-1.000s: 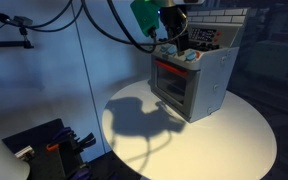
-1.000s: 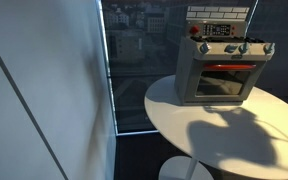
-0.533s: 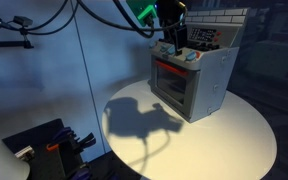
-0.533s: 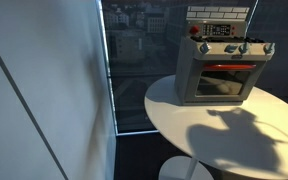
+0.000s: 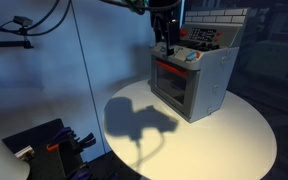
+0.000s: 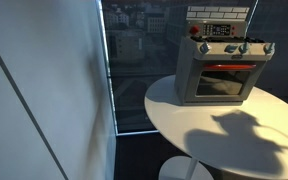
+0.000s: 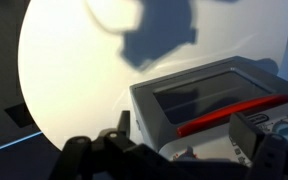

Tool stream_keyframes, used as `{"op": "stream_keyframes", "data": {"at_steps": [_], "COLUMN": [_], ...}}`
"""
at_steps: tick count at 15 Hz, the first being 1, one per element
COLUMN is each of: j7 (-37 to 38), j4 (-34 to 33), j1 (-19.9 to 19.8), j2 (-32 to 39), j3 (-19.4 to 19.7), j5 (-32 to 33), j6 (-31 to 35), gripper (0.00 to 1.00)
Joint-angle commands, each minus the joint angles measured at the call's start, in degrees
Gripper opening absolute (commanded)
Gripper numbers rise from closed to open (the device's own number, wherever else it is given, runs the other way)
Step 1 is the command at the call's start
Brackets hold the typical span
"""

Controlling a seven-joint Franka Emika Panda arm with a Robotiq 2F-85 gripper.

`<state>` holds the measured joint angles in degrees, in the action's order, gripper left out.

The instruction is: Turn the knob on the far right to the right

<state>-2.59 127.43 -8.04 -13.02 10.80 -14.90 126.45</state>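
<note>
A grey toy oven (image 6: 222, 75) with a red door handle stands on the round white table (image 6: 214, 135). A row of knobs runs along its top front edge; the far-right knob (image 6: 267, 47) shows in both exterior views (image 5: 192, 57). My gripper (image 5: 167, 44) hangs just above the left end of the knob row, not touching the oven. In the wrist view my gripper (image 7: 184, 140) is open and empty, with the oven door and red handle (image 7: 232, 112) between its fingers. The gripper is out of frame in the exterior view that faces the oven's front.
A red button (image 6: 194, 31) and a control panel (image 6: 221, 30) sit on the oven's raised back. The table (image 5: 214, 135) has bare surface in front of the oven. A dark window wall (image 6: 134, 60) stands behind, and black equipment (image 5: 44, 145) sits low beside the table.
The arm has moved a little sideways and now hangs over the oven's knob row. Its green part has mostly left the top of the frame. The shadow on the table has shifted.
</note>
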Motion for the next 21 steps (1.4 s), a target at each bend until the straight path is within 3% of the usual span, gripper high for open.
{"op": "stream_keyframes", "data": {"at_steps": [1,11,16,21], "j7": [3.44,3.53,3.35,2.4], "j4": [-1.79,-3.19,-3.06,-2.72], "j1": [-0.86,-0.42,-0.25,-0.02], "j2": [-1.67,-5.84,-7.74,-7.25], "j3": [-0.69,-1.79,-2.54,-2.29], "j5": [4.68,11.08,12.77,11.87], "j6": [-6.88,-22.33,-25.33,-24.06], "gripper": [1.0,1.0,1.0,1.0]}}
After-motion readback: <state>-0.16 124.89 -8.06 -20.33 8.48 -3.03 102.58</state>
